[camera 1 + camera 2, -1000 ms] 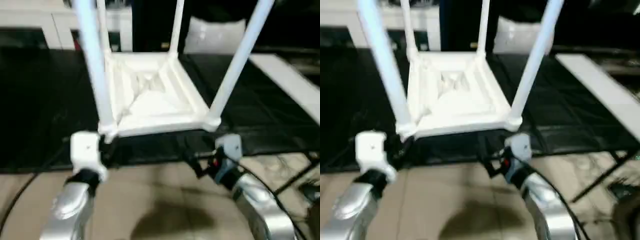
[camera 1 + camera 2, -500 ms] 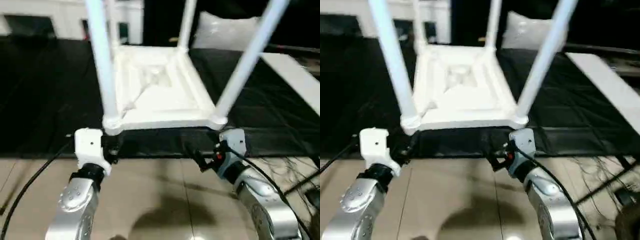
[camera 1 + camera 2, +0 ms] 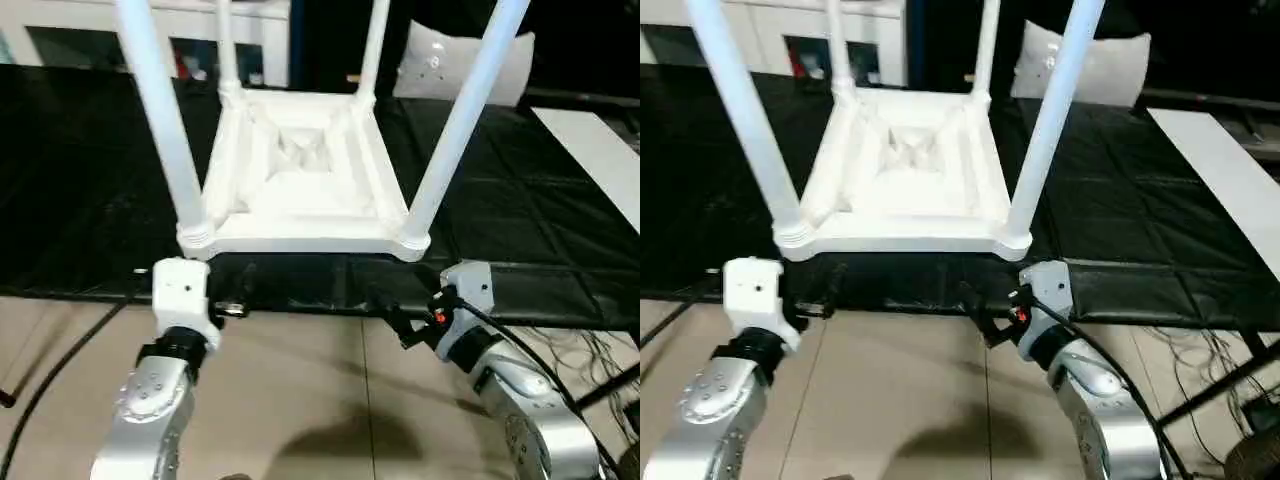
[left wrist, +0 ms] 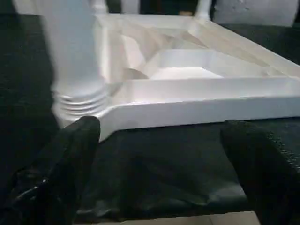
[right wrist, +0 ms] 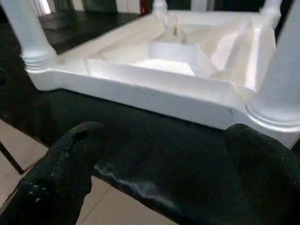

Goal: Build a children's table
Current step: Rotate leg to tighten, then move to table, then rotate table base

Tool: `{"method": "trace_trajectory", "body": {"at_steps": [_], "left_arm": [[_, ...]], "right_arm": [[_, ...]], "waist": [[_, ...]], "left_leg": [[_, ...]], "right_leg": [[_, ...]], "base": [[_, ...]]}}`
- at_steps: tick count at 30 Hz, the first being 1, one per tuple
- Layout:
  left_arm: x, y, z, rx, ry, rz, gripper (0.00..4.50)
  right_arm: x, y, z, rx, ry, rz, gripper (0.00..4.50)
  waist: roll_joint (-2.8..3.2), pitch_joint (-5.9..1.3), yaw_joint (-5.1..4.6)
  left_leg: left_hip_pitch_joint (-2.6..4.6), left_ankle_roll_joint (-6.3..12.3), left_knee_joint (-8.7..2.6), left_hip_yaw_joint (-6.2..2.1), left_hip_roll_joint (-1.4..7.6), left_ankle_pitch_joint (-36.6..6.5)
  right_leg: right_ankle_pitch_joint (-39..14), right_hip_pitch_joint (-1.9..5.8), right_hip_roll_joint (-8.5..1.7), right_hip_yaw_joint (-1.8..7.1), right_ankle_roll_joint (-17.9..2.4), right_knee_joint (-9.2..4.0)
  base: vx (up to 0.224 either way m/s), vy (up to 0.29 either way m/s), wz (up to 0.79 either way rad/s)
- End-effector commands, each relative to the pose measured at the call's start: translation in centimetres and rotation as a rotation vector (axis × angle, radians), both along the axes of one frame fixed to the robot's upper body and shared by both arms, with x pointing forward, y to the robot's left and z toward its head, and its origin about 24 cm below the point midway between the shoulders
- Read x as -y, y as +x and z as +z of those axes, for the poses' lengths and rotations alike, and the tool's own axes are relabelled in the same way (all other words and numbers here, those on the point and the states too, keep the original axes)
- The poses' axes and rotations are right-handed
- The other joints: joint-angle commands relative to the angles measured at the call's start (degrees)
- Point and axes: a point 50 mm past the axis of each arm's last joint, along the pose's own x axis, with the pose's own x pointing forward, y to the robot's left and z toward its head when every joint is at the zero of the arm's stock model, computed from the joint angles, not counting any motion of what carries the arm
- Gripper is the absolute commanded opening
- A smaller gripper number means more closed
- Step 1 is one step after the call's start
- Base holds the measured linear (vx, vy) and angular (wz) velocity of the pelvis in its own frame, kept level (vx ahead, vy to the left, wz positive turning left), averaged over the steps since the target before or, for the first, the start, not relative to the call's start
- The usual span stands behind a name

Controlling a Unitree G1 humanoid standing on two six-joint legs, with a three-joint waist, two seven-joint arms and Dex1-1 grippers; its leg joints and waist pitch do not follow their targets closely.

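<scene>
Since 1 second ago, the left gripper point(image 4: 159, 164) has spread from a partial close to a wide stance and has drawn back off the near left corner of the children's table point(image 3: 300, 190). Its 2 black fingers point(image 4: 70, 159) now stand released, clear of the near rim, grasping nothing. The right gripper point(image 5: 164, 173) stands equally spread and empty, just short of the near right corner. Both wrists hover at the edge of the black mat point(image 3: 90, 180), over the tiled floor point(image 3: 300, 390). The table rests upside down on the mat, its ribbed underside up, so that the 4 legs point(image 3: 462, 120) rise from the corner sockets. All 4 legs appear seated, so assembly looks near complete. Both grippers sit released, probably because the table stands unaided.
</scene>
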Motion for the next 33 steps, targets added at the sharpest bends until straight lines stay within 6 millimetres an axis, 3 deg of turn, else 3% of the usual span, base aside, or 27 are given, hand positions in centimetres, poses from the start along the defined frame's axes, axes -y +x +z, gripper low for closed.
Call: {"method": "trace_trajectory", "body": {"at_steps": [1, 2, 3, 4, 5, 6, 8, 9, 10, 11, 12, 14, 15, 16, 17, 18, 19, 20, 22, 24, 25, 26, 28, 29, 30, 31, 33], "left_arm": [[-0.1, -0.1, 0.4, 0.020, 0.000, 0.006, 4.46], [-0.1, -0.1, 0.4, 0.019, -0.002, 0.009, 4.46], [-0.1, -0.1, 0.3, 0.018, -0.001, 0.010, 4.46], [-0.2, -0.2, 0.3, 0.014, 0.001, 0.010, 4.46], [-0.2, -0.2, 0.2, 0.012, 0.001, 0.010, 4.46], [-0.2, -0.3, 0.2, 0.011, 0.001, 0.009, 4.46], [-0.2, -0.3, 0.1, 0.005, 0.002, 0.004, 4.46], [-0.2, -0.4, 0.1, 0.004, 0.002, 0.004, 4.46], [-0.2, -0.4, 0.1, 0.003, 0.002, 0.004, 4.46], [-0.2, -0.4, 0.1, 0.003, 0.003, 0.004, 4.46], [-0.2, -0.4, 0.1, 0.002, 0.004, 0.004, 4.46], [-0.3, -0.4, 0.1, 0.002, 0.007, 0.007, 4.46], [-0.3, -0.4, 0.1, 0.001, 0.008, 0.007, 4.46], [-0.4, -0.5, 0.1, 0.000, 0.008, 0.013, 4.46], [-0.5, -0.5, 0.1, -0.001, 0.008, 0.015, 4.46], [-0.5, -0.5, 0.1, -0.003, 0.008, 0.019, 4.46], [-0.5, -0.8, 0.0, -0.008, 0.006, 0.027, 4.46], [-0.5, -0.8, 0.0, -0.009, 0.006, 0.029, 4.46], [-0.4, -1.3, -0.1, -0.018, 0.001, 0.033, 4.46], [-0.3, -1.7, -0.3, -0.020, -0.012, 0.035, 4.46], [-0.2, -1.7, -0.1, -0.004, -0.027, 0.032, 4.46], [-0.2, -1.7, -0.1, -0.004, -0.027, 0.032, 4.46], [-0.2, -1.7, 0.0, 0.003, -0.047, 0.016, 4.46], [-0.1, -1.7, 0.1, 0.003, -0.063, -0.003, 4.46], [-0.1, -1.7, 0.1, 0.002, -0.059, -0.009, 4.46], [-0.2, -1.7, 0.1, 0.002, -0.056, -0.015, 4.46], [-0.5, -1.7, 0.1, 0.004, -0.049, -0.017, 4.46]], "right_arm": [[0.2, 0.2, 0.7, 0.010, -0.011, -0.027, 4.50], [0.2, 0.2, 0.6, -0.010, -0.004, -0.026, 4.50], [0.2, 0.2, 0.6, -0.009, -0.001, -0.022, 4.50], [0.0, 0.2, 0.8, 0.012, -0.009, 0.003, 4.50], [-0.2, 0.2, 0.9, 0.027, -0.019, 0.016, 4.50], [-0.3, 0.2, 1.0, 0.035, -0.028, 0.025, 4.50], [-0.5, 0.1, 0.8, 0.033, -0.030, 0.044, 4.50], [-0.5, 0.1, 0.8, 0.031, -0.028, 0.047, 4.50], [-0.6, 0.1, 0.7, 0.030, -0.032, 0.056, 4.50], [-0.6, 0.1, 0.7, 0.033, -0.039, 0.059, 4.50], [-0.6, 0.2, 0.7, 0.033, -0.044, 0.060, 4.50], [-0.6, 0.3, 0.8, 0.042, -0.045, 0.048, 4.50], [-0.6, 0.3, 0.8, 0.042, -0.044, 0.047, 4.50], [-0.5, 0.2, 0.7, 0.048, -0.056, 0.057, 4.50], [-0.6, 0.1, 0.7, 0.050, -0.061, 0.067, 4.50], [-0.6, 0.0, 0.7, 0.052, -0.065, 0.078, 4.50], [-0.7, -0.2, 0.6, 0.052, -0.064, 0.095, 4.50], [-0.7, -0.3, 0.6, 0.052, -0.063, 0.096, 4.50], [-0.7, -0.4, 0.5, 0.051, -0.057, 0.097, 4.50], [-0.6, -0.4, 0.4, 0.051, -0.055, 0.099, 4.50], [-0.6, -0.4, 0.4, 0.054, -0.056, 0.096, 4.50], [-0.6, -0.4, 0.4, 0.054, -0.056, 0.096, 4.50], [-0.5, -0.4, 0.3, 0.034, -0.043, 0.104, 4.50], [-0.5, -0.5, 0.2, 0.022, -0.022, 0.112, 4.50], [-0.5, -0.5, 0.2, 0.015, -0.010, 0.114, 4.50], [-0.5, -0.5, 0.2, 0.009, 0.000, 0.115, 4.50], [-0.4, -0.6, 0.4, 0.019, 0.017, 0.116, 4.50]], "waist": [[-0.57, 0.35, 1.16], [-0.51, 0.34, 1.19], [0.19, 0.68, 0.74], [1.90, 0.37, -0.38], [2.79, 0.07, -1.25], [3.51, -0.50, -1.44], [3.11, -0.68, -1.71], [2.29, -1.05, -3.11], [-0.24, -1.82, -0.84], [-0.09, -1.97, 0.63], [-0.96, -2.66, 0.49], [-0.09, -2.91, 0.56], [1.11, -2.66, 0.97], [4.02, -3.57, -1.03], [5.15, -2.76, -2.05], [4.29, -4.50, -1.81], [4.54, -4.87, -2.14], [4.42, -4.52, -1.67], [2.22, -3.73, -1.69], [-0.49, -2.91, -1.49], [-2.38, -1.66, 0.59], [-3.23, -2.65, 0.60], [-1.61, -2.33, 1.39], [-1.57, -1.95, 1.17], [0.79, -2.65, 1.24], [0.82, -2.31, 0.46], [1.35, -3.93, -0.21]], "left_leg": [[2.65, 3.07, 1.42, 0.83, 1.74, -12.91], [4.10, 3.30, 1.95, 1.17, 1.56, -13.22], [6.15, 2.88, 0.32, 1.05, 2.52, -17.69], [7.83, 1.05, -3.85, -1.60, 6.53, -32.05], [6.24, 0.08, -8.37, -4.74, 10.79, -41.90], [5.28, -1.43, -12.71, -5.56, 11.87, -53.97], [7.00, 1.27, -11.87, -4.95, 10.70, -53.47], [6.75, 2.18, -10.58, -3.94, 7.85, -48.27], [-2.36, 9.11, -4.47, -2.00, 0.34, -30.49], [-3.75, 10.81, 1.62, -1.15, 0.19, -18.88], [-6.49, 9.71, 7.37, -2.02, 1.57, -6.89], [-8.38, 9.93, 5.79, -1.58, 2.12, 0.63], [-5.58, 11.58, 1.82, -0.69, 2.20, 4.71], [2.77, 10.20, -3.06, -2.96, 4.68, 9.36], [4.74, 14.12, -4.86, -6.47, 6.81, 1.62], [9.26, 21.18, -4.37, -9.71, 11.13, 0.02], [9.02, 24.80, -2.76, -9.84, 10.29, 12.48], [8.26, 25.44, -2.40, -8.77, 9.80, 17.48], [4.40, 25.11, -4.96, -3.21, 8.23, 19.42], [2.67, 21.96, -4.94, -0.16, 4.66, 5.04], [1.20, 12.06, 4.45, 0.94, -2.39, -12.64], [-0.37, 9.36, 5.88, -0.56, -1.76, -8.42], [-2.18, 2.44, 3.00, -3.09, 0.32, 3.43], [-1.84, 1.68, 0.87, -2.78, 0.77, 6.74], [-1.15, 0.87, -3.32, -2.28, 2.13, 14.46], [-2.00, 2.37, -3.26, -2.27, 2.86, 15.51], [0.33, 2.43, -2.18, -3.05, 4.59, 20.51]], "right_leg": [[-56.18, 0.90, -12.35, 6.48, 7.41, -13.46], [-58.96, 0.45, -11.72, 5.84, 7.58, -14.39], [-56.66, 0.86, -9.89, 2.51, 7.57, -14.34], [-43.40, 1.08, -7.25, -1.46, 6.66, -11.65], [-31.47, 2.73, -6.37, -1.18, 5.54, -4.91], [-11.14, 2.74, -4.55, -1.06, 2.78, 3.47], [-5.01, -0.11, -5.84, 1.01, 2.03, 3.91], [-5.81, 0.44, -6.90, 2.08, 2.07, 0.65], [-17.96, 8.18, -11.83, 4.87, 7.34, -7.64], [-27.33, 9.90, -18.84, 7.45, 9.64, -11.02], [-31.92, 10.86, -21.64, 6.34, 10.60, -12.07], [-19.12, 11.47, -18.24, 1.02, 7.09, -11.50], [-16.65, 11.16, -14.65, -2.41, 2.77, -12.28], [-9.83, 7.99, -5.64, -3.79, 0.90, -6.36], [-9.93, 4.36, -3.12, -3.64, 1.37, -0.79], [-11.60, -1.13, -4.01, -0.21, 3.66, 4.93], [-9.02, -4.53, -4.68, 0.93, 7.45, 7.39], [-7.11, -5.63, -4.92, 1.67, 9.33, 7.85], [4.34, -6.47, -5.45, 2.79, 9.76, 7.20], [8.99, -4.36, -6.76, 5.12, 5.68, -0.03], [-30.00, 0.22, -14.61, 13.55, 5.97, -10.23], [-36.08, 2.70, -15.58, 14.03, 2.38, -9.60], [-16.46, 3.80, -14.04, 12.03, -5.24, -6.59], [-9.89, 2.67, -12.24, 10.19, -5.98, -6.13], [1.59, 1.37, -8.64, 6.92, -5.25, -4.05], [7.30, 0.72, -7.07, 6.53, -4.34, -3.24], [20.80, 0.30, -7.59, 6.36, -6.99, -1.62]], "base": [[0.000, 0.000, 0.00], [-0.069, 0.021, -0.02], [-0.040, 0.068, -0.06], [-0.040, 0.068, -0.06], [0.053, 0.106, -0.16], [0.038, 0.057, -0.11], [0.074, 0.051, -0.08], [0.095, 0.000, 0.00], [0.069, -0.026, 0.06], [0.051, -0.017, 0.16], [0.109, 0.013, 0.41], [0.135, 0.011, 0.46], [0.215, 0.037, 0.54], [0.215, 0.037, 0.54], [0.240, 0.068, 0.32], [0.247, 0.028, 0.10], [0.247, 0.028, 0.10], [0.215, 0.009, 0.13], [0.169, -0.003, 0.08], [0.138, -0.075, 0.01], [0.124, -0.092, 0.06], [0.129, -0.073, -0.02], [0.097, -0.031, -0.11], [0.089, -0.023, -0.02], [0.089, -0.023, -0.02], [0.094, 0.031, -0.03], [0.089, 0.068, 0.02]]}}
